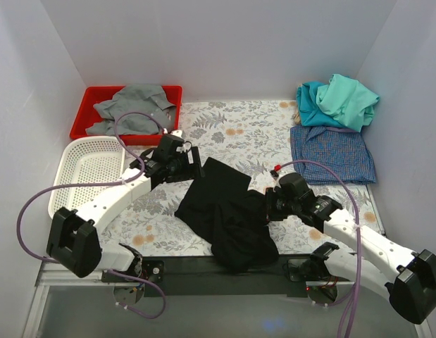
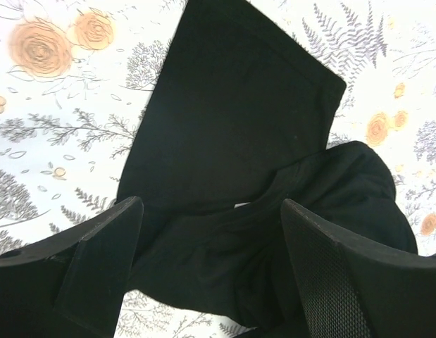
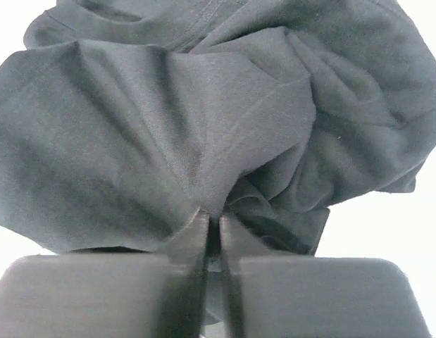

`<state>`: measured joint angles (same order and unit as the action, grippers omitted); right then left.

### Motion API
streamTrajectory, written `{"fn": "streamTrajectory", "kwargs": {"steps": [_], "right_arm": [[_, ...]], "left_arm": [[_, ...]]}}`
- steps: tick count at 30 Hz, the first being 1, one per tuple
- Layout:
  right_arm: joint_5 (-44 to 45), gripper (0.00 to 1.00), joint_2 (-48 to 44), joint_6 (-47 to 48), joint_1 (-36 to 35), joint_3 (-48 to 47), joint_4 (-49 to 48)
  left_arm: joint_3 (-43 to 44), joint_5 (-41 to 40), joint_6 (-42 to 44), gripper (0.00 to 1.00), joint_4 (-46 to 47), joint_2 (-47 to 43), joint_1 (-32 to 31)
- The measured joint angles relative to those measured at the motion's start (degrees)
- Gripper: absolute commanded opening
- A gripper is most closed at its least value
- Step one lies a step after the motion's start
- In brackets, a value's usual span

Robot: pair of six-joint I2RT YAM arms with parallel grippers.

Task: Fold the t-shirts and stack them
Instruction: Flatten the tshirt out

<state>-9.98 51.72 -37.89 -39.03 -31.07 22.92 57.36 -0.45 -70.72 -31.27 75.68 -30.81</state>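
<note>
A black t-shirt (image 1: 225,211) lies crumpled in the middle of the floral table, its lower part hanging over the near edge. My left gripper (image 1: 193,169) is open just above its far left corner; the left wrist view shows the black cloth (image 2: 239,141) between and beyond the spread fingers (image 2: 98,260). My right gripper (image 1: 269,205) is shut on a fold of the black shirt (image 3: 203,127) at its right side. A teal shirt and a mint-green shirt (image 1: 341,98) lie piled at the back right on a folded blue-checked shirt (image 1: 332,153).
A red bin (image 1: 98,98) with a grey cloth (image 1: 133,109) stands at the back left. A white mesh basket (image 1: 80,172) sits at the left, beside my left arm. White walls close in the table on three sides.
</note>
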Motion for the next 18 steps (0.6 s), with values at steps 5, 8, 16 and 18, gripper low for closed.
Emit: {"fn": "streamTrajectory", "kwargs": {"steps": [5,8,16,18], "right_arm": [[2.7,0.01,1.1,1.1,0.0,-3.1,0.0],[8.8,0.01,-0.5,3.2,-0.1,-10.1,2.1],[25.5,0.01,-4.3,8.6,-0.2,-26.3,8.3],[27.5,0.01,-4.5,9.0,-0.2,-26.3,10.4]], "left_arm": [[0.2,1.3,0.4,0.78,2.8,6.8,0.0],[1.9,2.2,1.0,0.79,3.4,11.7,0.0],[15.1,0.7,1.9,0.86,6.4,24.7,0.0],[18.9,-0.8,1.8,0.86,7.0,28.8,0.0]]}}
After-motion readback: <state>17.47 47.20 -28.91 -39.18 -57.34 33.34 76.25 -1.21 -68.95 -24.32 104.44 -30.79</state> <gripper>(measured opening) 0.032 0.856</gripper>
